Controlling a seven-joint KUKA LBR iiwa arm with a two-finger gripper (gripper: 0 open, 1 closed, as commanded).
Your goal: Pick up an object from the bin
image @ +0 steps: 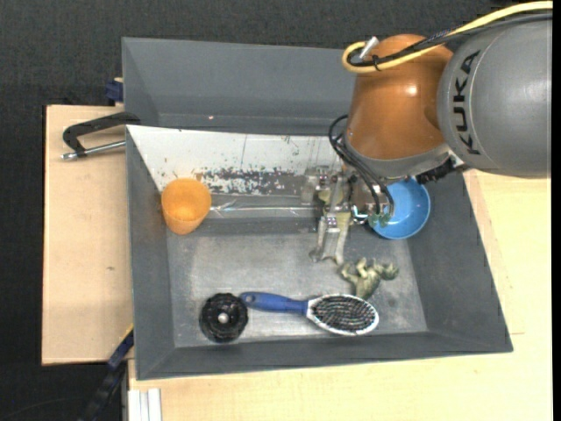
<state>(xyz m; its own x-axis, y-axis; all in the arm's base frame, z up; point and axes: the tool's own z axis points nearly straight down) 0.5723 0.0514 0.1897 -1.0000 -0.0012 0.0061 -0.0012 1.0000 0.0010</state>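
Steel gripper [327, 251] over mid-bin floor, tips slightly spread, nothing between. Just down-right of gripper: small olive-green toy [368, 273], likely nearest pick, sprawled left-right. Right of gripper, blue bowl [408, 210]. Farther below gripper, blue-handled hairbrush [308, 310], long axis left-right too.

Bin floor [254, 257] bare mid; orange cup [185, 205] left, blue bowl [408, 210] right, hairbrush [316, 310], black knob [223, 316] front.

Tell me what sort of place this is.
Most likely a robotics lab's grasping test rig, not a home or shop: a KUKA arm hangs its gripper in a grey metal bin of unrelated small things, such as an orange cup and a blue-handled hairbrush.
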